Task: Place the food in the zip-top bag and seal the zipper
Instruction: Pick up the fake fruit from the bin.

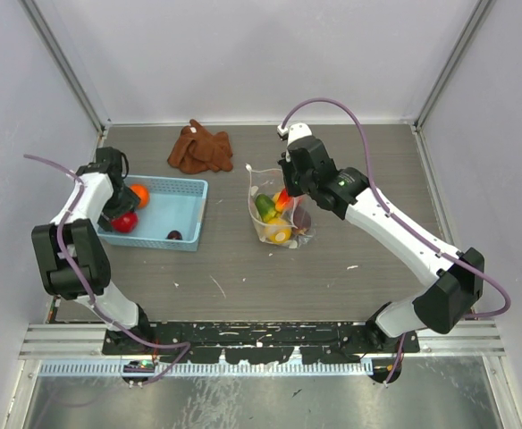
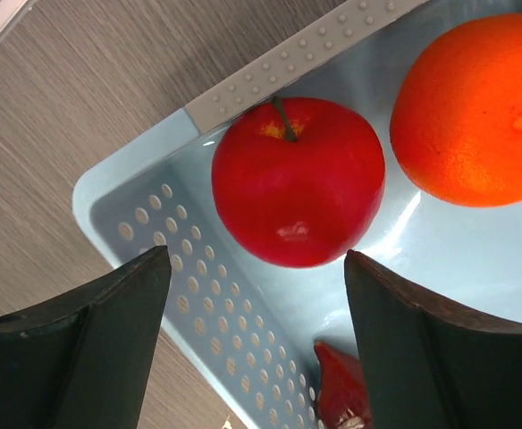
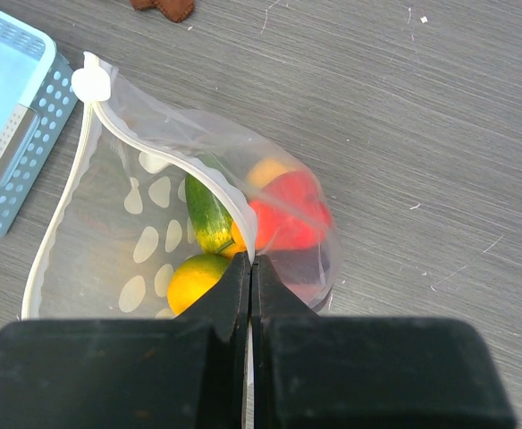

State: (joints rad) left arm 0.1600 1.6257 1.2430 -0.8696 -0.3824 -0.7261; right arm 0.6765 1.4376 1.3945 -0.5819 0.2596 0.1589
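Pincers split: right pincer (image 3: 250,264) clamped on the zip-top bag (image 3: 109,241), left pincer (image 2: 256,268) spread wide over the blue basket (image 2: 198,295).
The right fingers pinch the zipper (image 3: 167,156) at the bag's mouth. Just past their tips, inside the bag, lie a green cucumber (image 3: 207,214), a yellow lemon (image 3: 194,277) and a red piece (image 3: 288,214). Between the left fingers sits a red apple (image 2: 297,183), with an orange (image 2: 475,107) close beside it, both in the basket.

Apple (image 2: 297,183): glossy, smooth. Orange (image 2: 475,107): matt, finely pitted. Basket (image 2: 234,304): smooth plastic, slight sheen. Bag (image 3: 154,179): thin clear plastic film. Counter (image 3: 422,107): matt grey wood grain. Cloth (image 1: 200,148): brown, fuzzy.
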